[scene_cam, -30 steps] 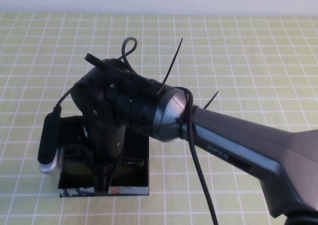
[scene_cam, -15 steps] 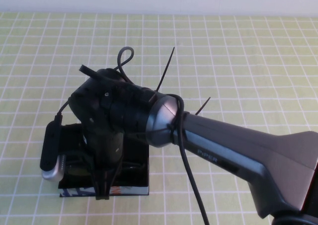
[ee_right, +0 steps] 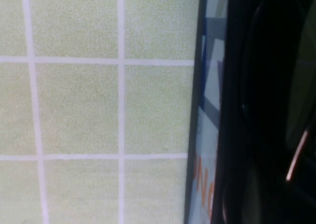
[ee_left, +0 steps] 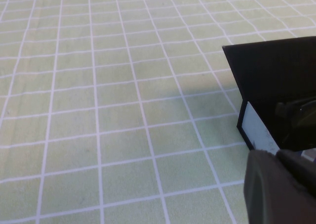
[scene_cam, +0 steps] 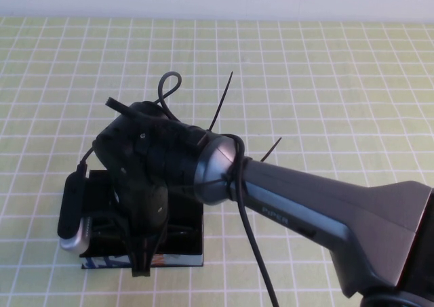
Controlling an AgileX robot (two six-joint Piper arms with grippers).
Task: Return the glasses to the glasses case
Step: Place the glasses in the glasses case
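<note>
The glasses case (scene_cam: 178, 259) lies open at the front left of the table, its pale printed front edge (ee_right: 210, 115) toward me. The black glasses (scene_cam: 178, 230) lie inside it, mostly hidden under my right arm. A dark lens (ee_right: 269, 85) shows in the right wrist view. My right gripper (scene_cam: 140, 265) points down over the case's front edge, nearly shut, most likely on the black glasses. My left gripper is out of the high view. In the left wrist view only a blurred dark mass (ee_left: 276, 189) shows beside the case's side wall (ee_left: 256, 130).
A green tablecloth with a white grid (scene_cam: 325, 83) covers the table. My right arm (scene_cam: 305, 205) crosses from the lower right to the case, with a loose cable (scene_cam: 254, 253) hanging from it. The case's black lid (ee_left: 271, 70) stands upright.
My right arm has come down a little. Its gripper tips have moved lower at the same spot by the printed front edge.
</note>
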